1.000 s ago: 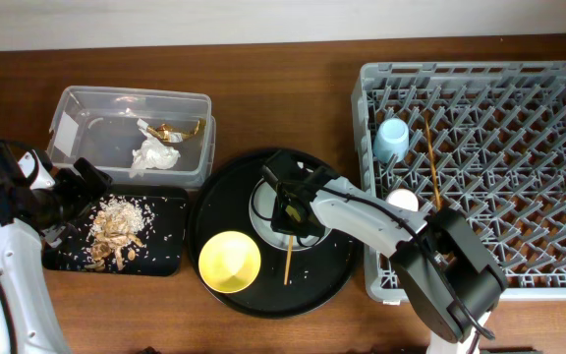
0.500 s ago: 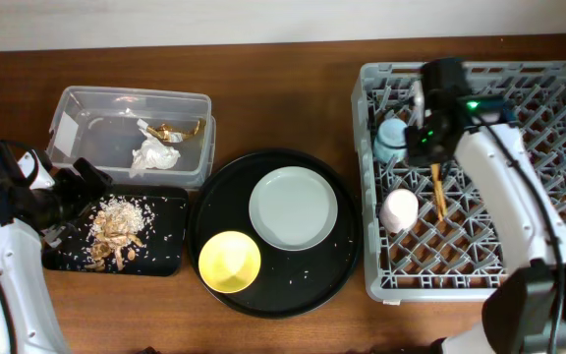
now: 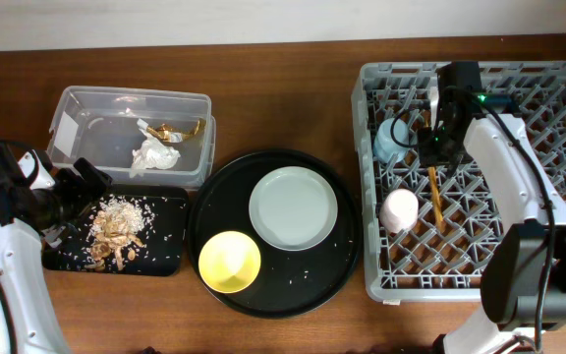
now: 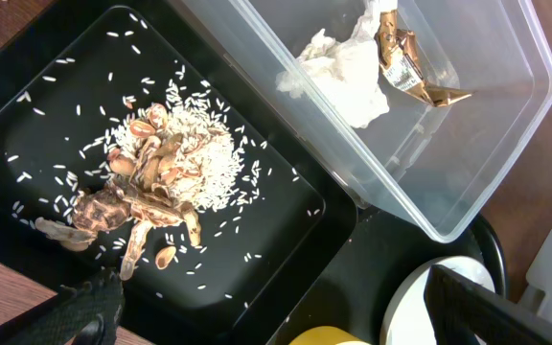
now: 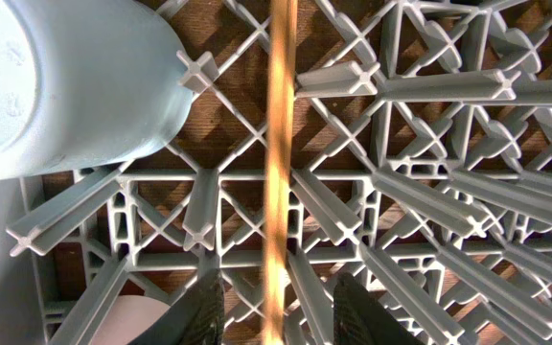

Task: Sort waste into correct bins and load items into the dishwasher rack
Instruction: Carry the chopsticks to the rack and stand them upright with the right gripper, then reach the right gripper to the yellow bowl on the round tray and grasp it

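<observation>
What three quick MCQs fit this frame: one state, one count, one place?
1. The right fingers are: A shut on nothing; B open, with a chopstick between them; C shut on the chopstick.
2. Cups in the rack: A none; B four; C two.
3. The yellow bowl sits: A on the round black tray; B in the rack; C between the right fingers.
Answers: B, gaps show either side of the chopstick; C, light blue cup and pink cup; A, beside the plate.
</observation>
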Tool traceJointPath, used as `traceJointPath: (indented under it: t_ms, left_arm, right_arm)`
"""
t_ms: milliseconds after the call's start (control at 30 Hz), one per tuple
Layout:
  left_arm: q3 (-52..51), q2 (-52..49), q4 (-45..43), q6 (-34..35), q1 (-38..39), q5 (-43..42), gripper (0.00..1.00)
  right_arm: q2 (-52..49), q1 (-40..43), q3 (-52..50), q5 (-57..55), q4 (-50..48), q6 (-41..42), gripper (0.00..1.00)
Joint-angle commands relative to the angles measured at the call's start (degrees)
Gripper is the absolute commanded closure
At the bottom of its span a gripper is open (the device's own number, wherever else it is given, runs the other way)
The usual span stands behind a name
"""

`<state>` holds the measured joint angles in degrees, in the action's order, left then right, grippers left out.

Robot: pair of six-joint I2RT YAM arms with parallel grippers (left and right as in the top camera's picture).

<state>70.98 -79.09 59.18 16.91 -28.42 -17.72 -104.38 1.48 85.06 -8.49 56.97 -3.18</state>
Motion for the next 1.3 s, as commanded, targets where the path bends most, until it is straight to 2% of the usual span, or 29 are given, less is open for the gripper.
traceJointPath:
  t_ms: [0, 33, 100, 167, 200, 367, 467, 533, 567, 733, 800, 900, 967, 1033, 1067, 1167, 1267]
  left_arm:
    - [-0.1, 0.0, 0.1, 0.2, -0.2, 0.2, 0.01]
    - [-0.1, 0.0, 0.1, 0.2, -0.2, 0.2, 0.01]
    - [-0.1, 0.0, 0.1, 0.2, -0.2, 0.2, 0.01]
    - [-0.1, 0.0, 0.1, 0.2, -0.2, 0.2, 0.01]
    - [-0.1, 0.0, 0.1, 0.2, -0.2, 0.2, 0.01]
    - [-0.1, 0.0, 0.1, 0.2, -0.2, 0.2, 0.01]
    - [-0.1, 0.0, 0.1, 0.2, -0.2, 0.2, 0.01]
    - [-0.1, 0.0, 0.1, 0.2, -0.2, 0.2, 0.01]
    - [-0.1, 0.0, 0.1, 0.2, -0.2, 0.2, 0.01]
    - [-0.1, 0.0, 0.1, 0.2, -0.2, 0.2, 0.01]
    - [-0.1, 0.0, 0.1, 0.2, -0.2, 0.2, 0.01]
    - [-0.1, 0.0, 0.1, 0.2, -0.2, 0.2, 0.01]
    - [-0.1, 0.0, 0.1, 0.2, -0.2, 0.2, 0.01]
    - [-0.1, 0.0, 0.1, 0.2, -0.2, 0.2, 0.01]
    - [-0.1, 0.0, 0.1, 0.2, -0.2, 0.2, 0.01]
    - [-0.1, 0.0, 0.1, 0.2, -0.2, 0.2, 0.01]
    - [-0.1, 0.0, 0.1, 0.2, -0.2, 0.2, 0.01]
  right_arm:
    - [-0.8, 0.1, -0.3, 0.3, 0.0, 0.2, 0.6]
    - [-0.8, 0.0, -0.2, 0.7, 0.5, 0.2, 0.58]
    - [-0.6, 0.0, 5.2, 8.7, 6.6, 0.2, 0.56]
    - [-0.6, -0.4, 13.3, 33.7, 15.5, 0.2, 0.51]
    - [-0.6, -2.4, 14.3, 41.2, 18.5, 0.2, 0.51]
    - [-0.7, -24.1, 12.2, 40.7, 18.7, 0.7, 0.48]
    - [-0.9, -39.2, 12.2, 40.6, 13.8, 1.0, 0.44]
    - [-1.0, -47.2, 12.2, 40.6, 9.3, 5.4, 0.43]
    - [-1.0, -52.3, 12.2, 38.5, 6.4, 5.6, 0.43]
    - [-3.8, -64.2, 12.2, 20.7, 1.0, 8.4, 0.4]
    - [-8.5, -66.5, 12.2, 13.9, -0.7, 8.4, 0.38]
    - [-17.6, -66.7, 12.2, 13.6, -2.0, 8.4, 0.38]
    - [-19.1, -66.7, 12.2, 13.6, -2.1, 8.4, 0.39]
    - [-19.1, -66.7, 12.2, 13.6, -1.9, 8.7, 0.47]
    - [-19.1, -66.7, 12.2, 13.6, -1.4, 8.6, 0.58]
    - [-19.1, -66.7, 12.2, 13.6, 0.6, 9.7, 0.75]
    - [-19.1, -66.7, 12.2, 13.8, 0.9, 10.2, 0.76]
